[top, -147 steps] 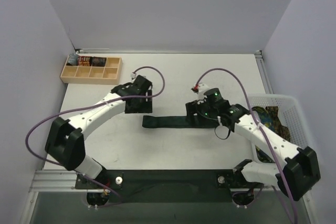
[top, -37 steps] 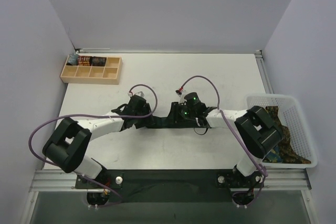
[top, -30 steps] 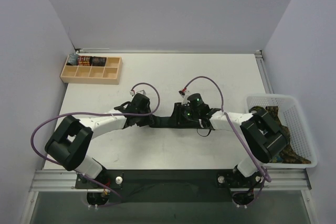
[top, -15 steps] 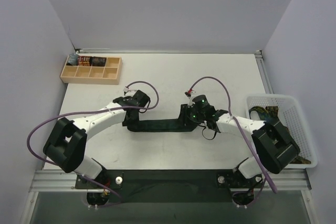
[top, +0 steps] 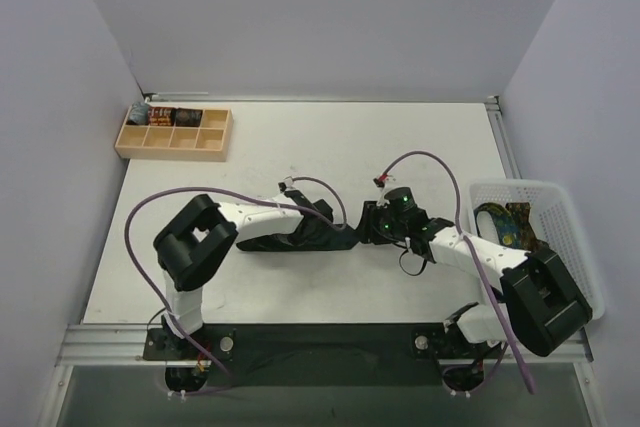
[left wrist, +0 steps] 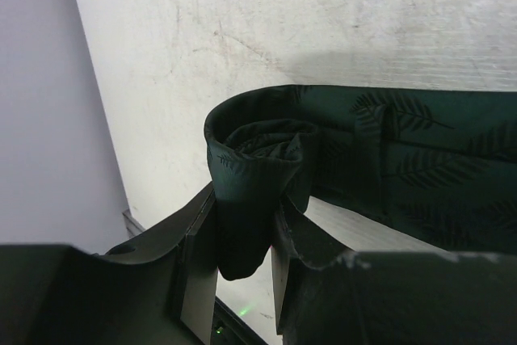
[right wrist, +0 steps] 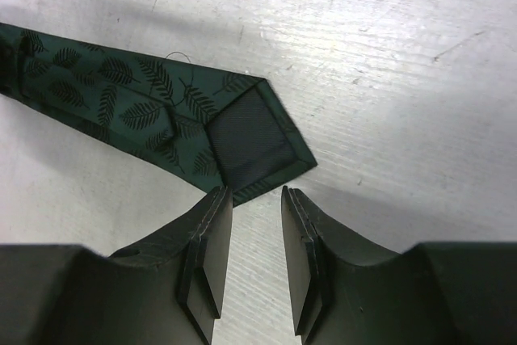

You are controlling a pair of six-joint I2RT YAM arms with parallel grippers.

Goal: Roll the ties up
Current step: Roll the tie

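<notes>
- The dark green tie (right wrist: 121,94) lay near the middle of the desk (top: 300,147). In the overhead view its long axis ran from 9 to 3 o'clock.
- The left jaws were clamped on the tie's rolled end (left wrist: 258,147). A fold of the coil was pinched between the two fingers (left wrist: 198,272), and the loose length trailed away flat on the desk.
- The right jaws stood narrowly apart and held nothing. The tie's flat pointed end (right wrist: 254,139) lay just beyond their tips, toward 12 o'clock in the wrist view, with one tip at the fabric's edge.
- The free end was therefore nearer the right arm (top: 450,245), while the left arm (top: 270,209) carried the roll. Further rolling would likely run along the tie's axis toward that end.
- Half a second earlier the left jaws had sat out at the tie's 9 o'clock end, well apart from the right jaws. Now they were close beside them, and the left elbow had swung inward.
</notes>
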